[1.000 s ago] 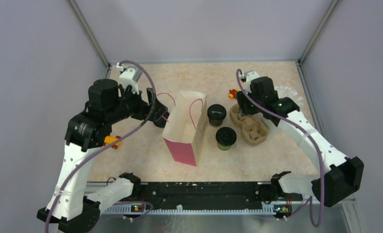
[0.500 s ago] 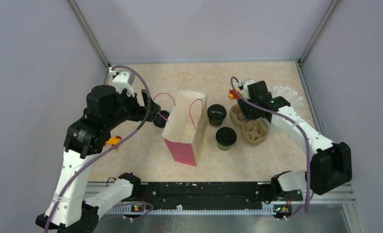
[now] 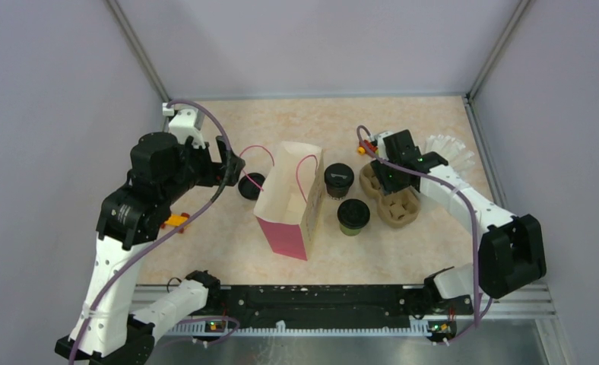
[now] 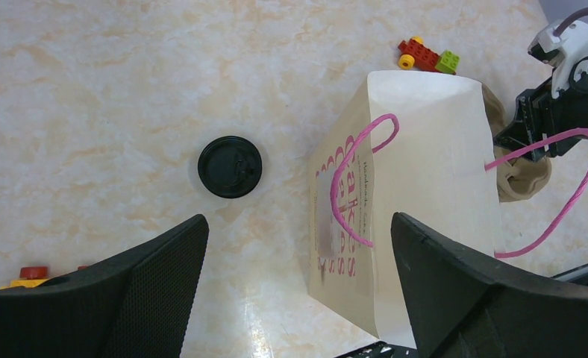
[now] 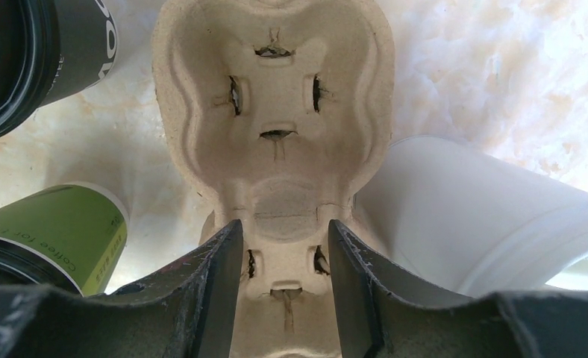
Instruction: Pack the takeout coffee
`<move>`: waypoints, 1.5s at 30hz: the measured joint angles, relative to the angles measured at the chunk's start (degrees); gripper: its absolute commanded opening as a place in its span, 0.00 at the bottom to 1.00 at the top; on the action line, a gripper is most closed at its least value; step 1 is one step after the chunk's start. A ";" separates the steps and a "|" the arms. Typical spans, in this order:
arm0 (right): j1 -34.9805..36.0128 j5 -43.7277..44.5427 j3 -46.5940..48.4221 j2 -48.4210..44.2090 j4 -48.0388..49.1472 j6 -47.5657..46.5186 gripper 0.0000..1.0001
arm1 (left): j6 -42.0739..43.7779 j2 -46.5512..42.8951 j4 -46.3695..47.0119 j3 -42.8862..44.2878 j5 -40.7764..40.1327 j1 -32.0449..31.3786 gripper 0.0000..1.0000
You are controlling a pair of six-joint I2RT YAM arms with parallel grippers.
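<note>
Two lidded coffee cups stand right of the bag: a black cup with white lettering and a green-sided cup with a black lid. The brown pulp carrier lies just right of them. My right gripper hangs low over it, jaws partly apart, one finger on each side of the carrier's narrow middle; contact is unclear. My left gripper is wide open and holds nothing, above the table left of the bag.
A pink-and-white paper bag with pink handles stands open mid-table. A round black lid lies left of it. A pale cup of straws lies beside the carrier. Toy bricks lie behind it.
My right gripper came down over the carrier and its jaws narrowed. My left gripper shifted slightly to the left.
</note>
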 measured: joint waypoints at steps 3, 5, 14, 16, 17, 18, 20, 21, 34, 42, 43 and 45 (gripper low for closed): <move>0.00 -0.02 0.00 0.42 0.02 0.00 0.45 | 0.20 0.00 0.00 0.00 0.00 0.00 0.97; 0.00 -0.02 0.00 0.92 0.07 0.00 0.45 | 0.46 0.04 -0.02 0.00 -0.02 0.00 0.97; 0.00 -0.07 -0.07 3.85 0.04 0.04 0.42 | 2.25 0.59 -0.44 0.66 -1.66 0.00 0.98; 0.00 -0.07 -0.28 3.85 0.02 0.07 0.41 | 2.45 0.57 -0.46 0.68 -2.01 0.00 0.98; 0.00 -0.04 -0.31 3.85 0.04 0.07 0.39 | 2.51 0.57 -0.46 0.68 -2.16 0.00 0.98; -0.02 -0.04 -0.31 3.85 0.04 0.09 0.38 | 2.56 0.57 -0.44 0.68 -2.25 0.00 0.98; -0.02 -0.04 -0.31 3.85 0.07 0.09 0.35 | 2.58 0.57 -0.46 0.68 -2.34 0.00 0.99; -0.02 -0.04 -0.31 3.85 0.04 0.09 0.34 | 2.58 0.57 -0.46 0.68 -2.36 0.00 0.99; -0.04 0.02 1.01 2.97 -2.38 0.09 0.31 | 1.46 0.76 -0.52 0.61 -2.58 0.00 0.99; -0.04 0.15 4.20 0.81 -4.81 0.70 0.31 | 1.01 1.09 -0.33 -0.57 0.66 0.00 0.99; -0.04 0.13 4.74 0.50 -5.40 1.05 0.31 | 1.01 1.09 -0.31 -0.85 1.25 0.00 0.98; -0.04 -0.02 5.92 0.11 -6.45 1.70 0.31 | 1.01 1.09 -0.22 -1.46 2.54 0.00 0.96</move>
